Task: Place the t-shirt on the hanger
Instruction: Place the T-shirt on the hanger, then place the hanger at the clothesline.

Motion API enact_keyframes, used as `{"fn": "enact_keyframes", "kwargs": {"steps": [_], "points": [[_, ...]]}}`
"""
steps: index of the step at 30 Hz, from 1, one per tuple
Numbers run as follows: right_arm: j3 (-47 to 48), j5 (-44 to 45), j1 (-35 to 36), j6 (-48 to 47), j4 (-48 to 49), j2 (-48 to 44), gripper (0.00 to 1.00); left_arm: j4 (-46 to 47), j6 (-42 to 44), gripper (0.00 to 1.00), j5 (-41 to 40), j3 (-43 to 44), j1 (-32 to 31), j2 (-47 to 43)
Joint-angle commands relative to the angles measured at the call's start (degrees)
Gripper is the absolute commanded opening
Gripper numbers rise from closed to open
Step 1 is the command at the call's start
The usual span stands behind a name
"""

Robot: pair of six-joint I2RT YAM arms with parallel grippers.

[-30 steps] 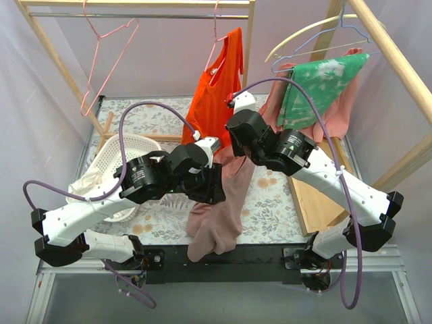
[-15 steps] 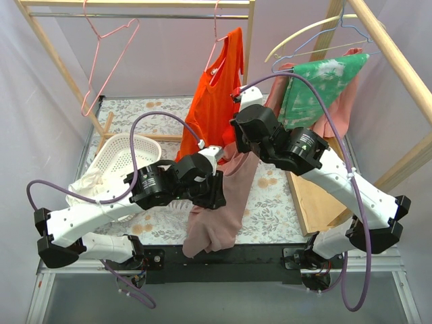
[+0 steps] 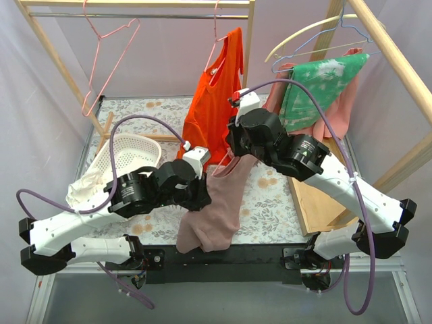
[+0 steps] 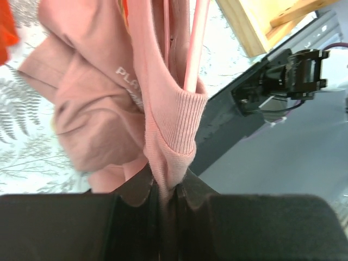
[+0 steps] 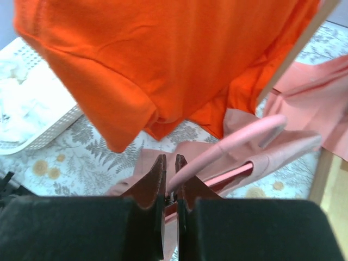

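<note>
The mauve-pink t-shirt [image 3: 214, 212] hangs in mid-air between both arms, its lower part drooping toward the table's front edge. My left gripper [image 4: 169, 190] is shut on its ribbed edge [image 4: 176, 128]; in the top view that gripper [image 3: 201, 192] sits at the shirt's left side. My right gripper [image 5: 169, 182] is shut on the pink wire hanger [image 5: 228, 144], whose wires run inside the shirt [image 4: 193, 49]. In the top view the right gripper [image 3: 233, 150] is at the shirt's upper end, over the orange top's lower right edge.
Two more pink hangers [image 3: 108, 57] hang on the back rail. A white basket [image 3: 128, 155] with pale cloth stands at left. A cream hanger, a blue-grey hanger and green and salmon cloth [image 3: 324, 81] hang at right. A wooden board [image 3: 314, 199] lies at right.
The left arm has drawn back leftward and down with the shirt edge. The right gripper rose toward the orange top. The shirt now stretches more between them.
</note>
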Motion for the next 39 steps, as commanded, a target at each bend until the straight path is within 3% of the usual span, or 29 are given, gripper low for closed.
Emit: {"fn": "enact_keyframes", "kwargs": {"steps": [1, 5, 6, 8, 9, 12, 20, 25, 34, 39], "points": [[-1.4, -8.7, 0.3, -0.8, 6.2, -3.8, 0.20, 3.4, 3.4, 0.00, -7.9, -1.9, 0.8, -6.8], [-3.8, -11.2, 0.3, -1.2, 8.6, -4.6, 0.47, 3.9, 6.2, 0.00, -6.8, -4.5, 0.8, -9.5], [-4.0, -11.5, 0.3, -1.4, 8.6, -4.5, 0.58, 4.2, 6.2, 0.00, -6.5, -5.2, 0.8, -10.0], [-4.7, -11.4, 0.3, -1.4, 9.0, -4.9, 0.67, 4.2, 7.1, 0.00, -6.0, -7.8, 0.8, -12.2], [-5.0, -10.1, 0.3, -1.0, 9.1, -5.4, 0.85, 4.7, 7.6, 0.00, -5.6, -8.7, 0.8, -13.3], [-7.6, -6.5, 0.1, -0.5, 10.4, -7.7, 0.96, 5.1, 9.4, 0.00, -2.1, -11.8, 0.8, -16.8], [-12.7, -0.3, -0.3, 0.0, 17.7, -13.2, 0.98, 3.2, 12.5, 0.00, 2.0, -15.8, 0.8, -24.5], [-6.2, 1.0, -0.7, -0.1, 20.5, -8.2, 0.98, 1.2, 10.7, 0.00, -0.4, -16.6, 0.8, -31.0], [8.7, 4.0, -1.3, 2.9, 24.8, 5.7, 0.98, -9.7, 5.6, 0.00, -4.3, -13.6, 0.9, -33.6], [9.6, 4.0, -1.1, 5.5, 28.6, 9.8, 0.98, -12.0, 1.8, 0.00, -6.9, -12.5, 1.1, -35.1]]}}
